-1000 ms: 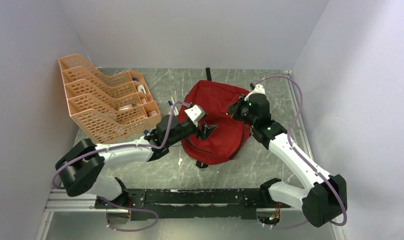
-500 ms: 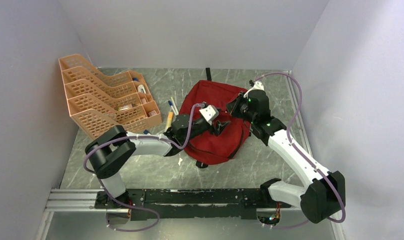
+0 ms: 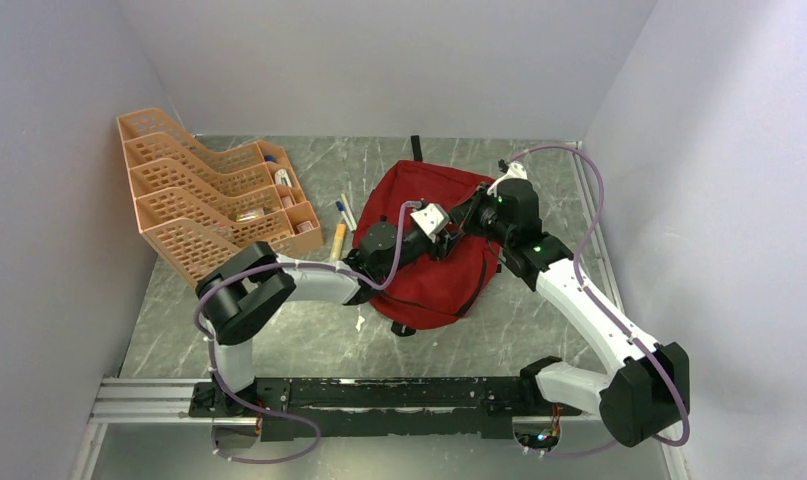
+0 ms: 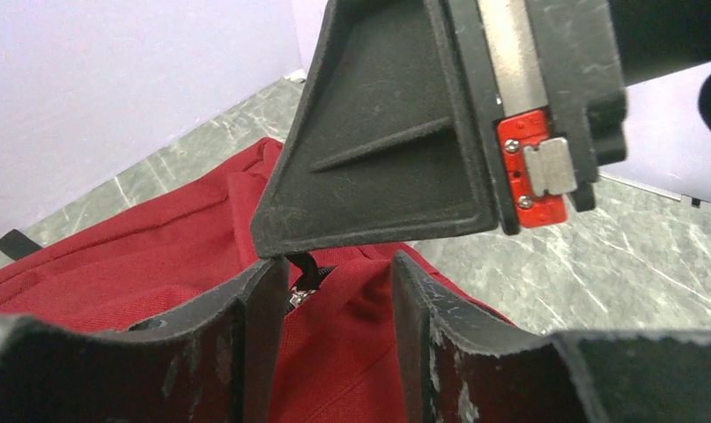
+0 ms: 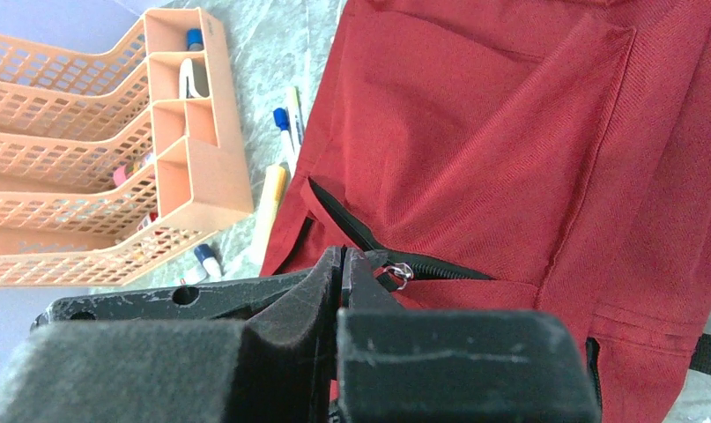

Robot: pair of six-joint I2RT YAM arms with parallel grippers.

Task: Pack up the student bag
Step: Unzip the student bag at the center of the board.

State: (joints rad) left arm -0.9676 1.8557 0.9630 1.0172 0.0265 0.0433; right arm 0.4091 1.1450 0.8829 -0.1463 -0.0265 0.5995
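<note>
The student bag (image 3: 429, 275) is a red backpack lying flat in the middle of the table. It also shows in the left wrist view (image 4: 158, 256) and the right wrist view (image 5: 475, 132). My right gripper (image 3: 467, 218) is shut on the bag's black zipper pull (image 5: 388, 264), at the end of a partly opened black zipper (image 5: 338, 211). My left gripper (image 3: 447, 232) is open right beside it, its fingers (image 4: 255, 326) straddling a ridge of red fabric just under the right gripper's finger (image 4: 387, 150). The pull also shows in the left wrist view (image 4: 304, 269).
An orange plastic tray rack (image 3: 194, 205) stands at the back left with small items in its end compartments (image 5: 188, 79). Pens and markers (image 3: 341, 222) lie on the table between the rack and the bag. A small white scrap (image 3: 360, 322) lies in front of the bag.
My left arm has swung right across the bag, bringing its gripper up against the right gripper. The right gripper has hardly moved and stayed shut.
</note>
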